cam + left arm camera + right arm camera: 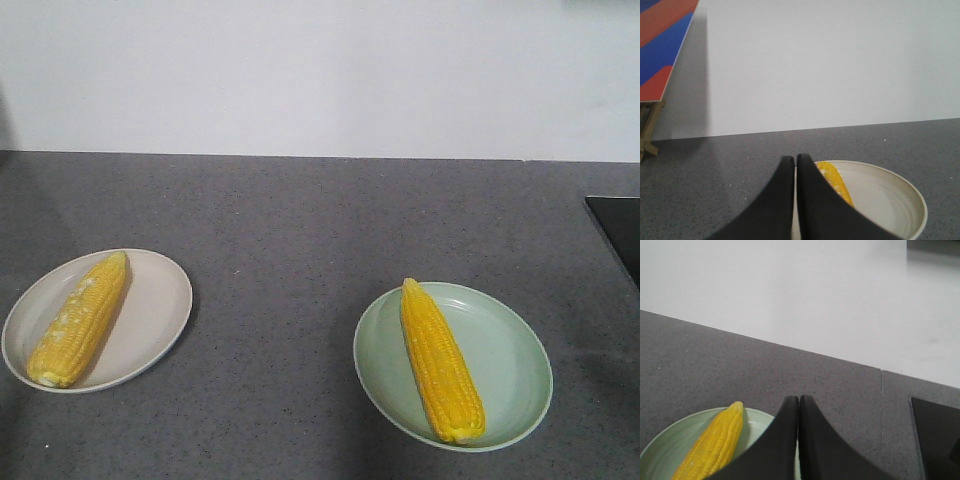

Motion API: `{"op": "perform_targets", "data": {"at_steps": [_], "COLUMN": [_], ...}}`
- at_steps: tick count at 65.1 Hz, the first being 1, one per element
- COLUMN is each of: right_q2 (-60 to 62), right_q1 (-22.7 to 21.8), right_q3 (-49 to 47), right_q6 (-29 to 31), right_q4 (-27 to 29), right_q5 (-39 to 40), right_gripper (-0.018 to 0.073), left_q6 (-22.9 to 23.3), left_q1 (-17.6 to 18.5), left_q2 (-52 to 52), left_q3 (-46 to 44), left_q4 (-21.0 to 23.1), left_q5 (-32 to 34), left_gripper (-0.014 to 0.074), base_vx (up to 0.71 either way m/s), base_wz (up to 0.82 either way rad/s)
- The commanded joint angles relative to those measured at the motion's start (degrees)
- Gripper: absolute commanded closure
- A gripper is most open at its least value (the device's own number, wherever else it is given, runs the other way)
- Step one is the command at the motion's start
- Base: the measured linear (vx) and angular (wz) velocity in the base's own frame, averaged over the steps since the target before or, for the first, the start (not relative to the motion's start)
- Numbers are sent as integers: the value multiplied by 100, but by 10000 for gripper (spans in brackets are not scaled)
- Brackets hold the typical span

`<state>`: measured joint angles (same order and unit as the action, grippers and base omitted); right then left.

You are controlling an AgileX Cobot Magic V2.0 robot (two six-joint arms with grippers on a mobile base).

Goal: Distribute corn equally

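Two plates sit well apart on the dark grey speckled surface [320, 220], each carrying one cob. At about 8 o'clock in the front view, a beige plate [150, 310] holds a corn cob [80, 320] lying along its left half, tip pointing toward 1 o'clock. At about 4 o'clock, a pale green plate [510, 365] holds a second corn cob [441, 362], tip pointing toward 11 o'clock (its blunt end lies near the plate's near rim).

The left gripper [795, 162] hangs short of the beige plate, on its near side, its black fingers pressed together with nothing between them; the cob's tip shows just right of them. The right gripper [798, 401] likewise has its fingers closed flat against each other, empty, short of the green plate, on its near side, with the cob at 8 o'clock from its tips.

A black panel [618, 232] lies at the surface's right edge.
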<state>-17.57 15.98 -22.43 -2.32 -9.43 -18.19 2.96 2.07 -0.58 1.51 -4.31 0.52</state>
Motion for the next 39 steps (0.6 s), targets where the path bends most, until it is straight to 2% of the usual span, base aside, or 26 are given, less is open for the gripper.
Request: {"op": "perform_targets", "data": {"at_steps": [1, 9, 15, 26, 39], "right_q2": [207, 565, 898, 1554, 1846], "right_q1": [-276, -821, -1065, -1354, -1461], "right_q3": [203, 707, 1049, 1620, 2170], "right_q6": [78, 232, 202, 202, 190], "right_q4": [256, 520, 615, 862, 853], "right_q5": [573, 873, 1071, 1354, 1858], "right_gripper": [570, 570, 570, 570, 570], "left_q6": [5, 5, 5, 5, 5], "left_q1": [-6, -6, -6, -6, -6], "left_q2": [-100, -100, -100, -100, -100], "left_q3": [57, 57, 57, 57, 57], "left_q4": [58, 58, 58, 58, 58], "left_q5": [407, 407, 407, 407, 407], "left_gripper": [603, 603, 603, 603, 603], "base_vx": [0, 0, 0, 0, 0], "base_wz": [0, 0, 0, 0, 0]}}
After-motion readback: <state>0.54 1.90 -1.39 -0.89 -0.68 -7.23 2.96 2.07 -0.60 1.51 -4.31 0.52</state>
